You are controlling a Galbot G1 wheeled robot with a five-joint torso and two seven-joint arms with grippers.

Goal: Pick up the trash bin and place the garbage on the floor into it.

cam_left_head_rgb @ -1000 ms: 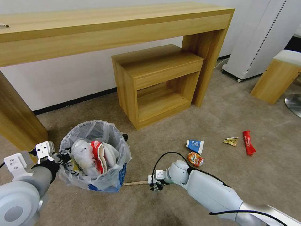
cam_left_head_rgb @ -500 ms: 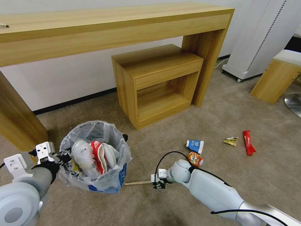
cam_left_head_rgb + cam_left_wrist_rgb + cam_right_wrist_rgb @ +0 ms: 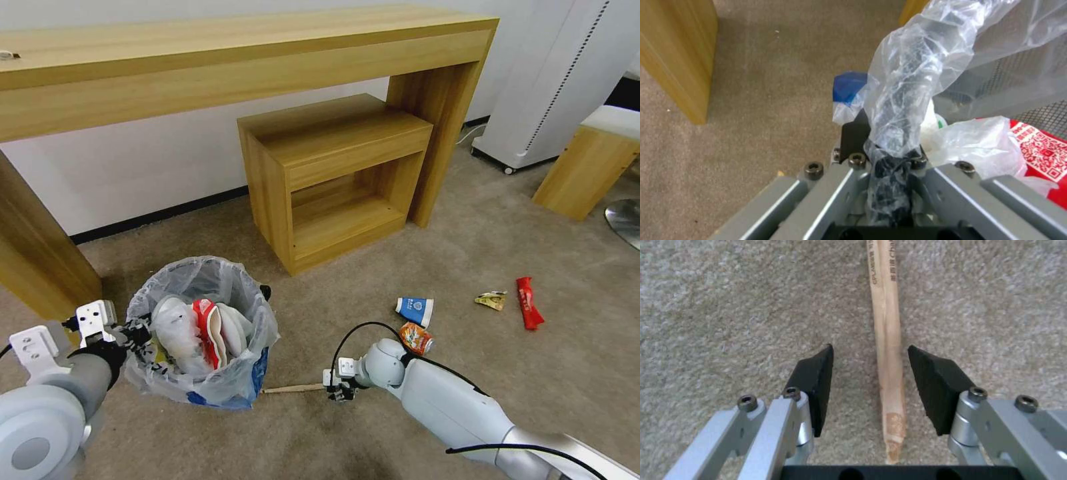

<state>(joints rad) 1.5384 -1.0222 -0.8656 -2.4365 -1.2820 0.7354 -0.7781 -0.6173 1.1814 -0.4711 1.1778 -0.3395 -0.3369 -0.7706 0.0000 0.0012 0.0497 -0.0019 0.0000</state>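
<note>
We see short-pile matt beige floor (image 3: pixel 729 290), rough; stick (image 3: pixel 889 366) bare pale wood, probably printed. Trash bin (image 3: pixel 200 327) liner crinkled glossy clear plastic. Right tool (image 3: pixel 870 373): brushed metal, matt black pads (image 3: pixel 818 380).

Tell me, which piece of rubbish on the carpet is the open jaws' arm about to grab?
The wooden stick beside the trash bin. It lies between the right gripper jaws, open either side. The blue cup, orange can and wrappers lie farther away.

Beige carpet (image 3: pixel 467 233), white wall (image 3: pixel 167 167) — long wooden desk (image 3: pixel 233 60), small shelf (image 3: pixel 333 173).
</note>
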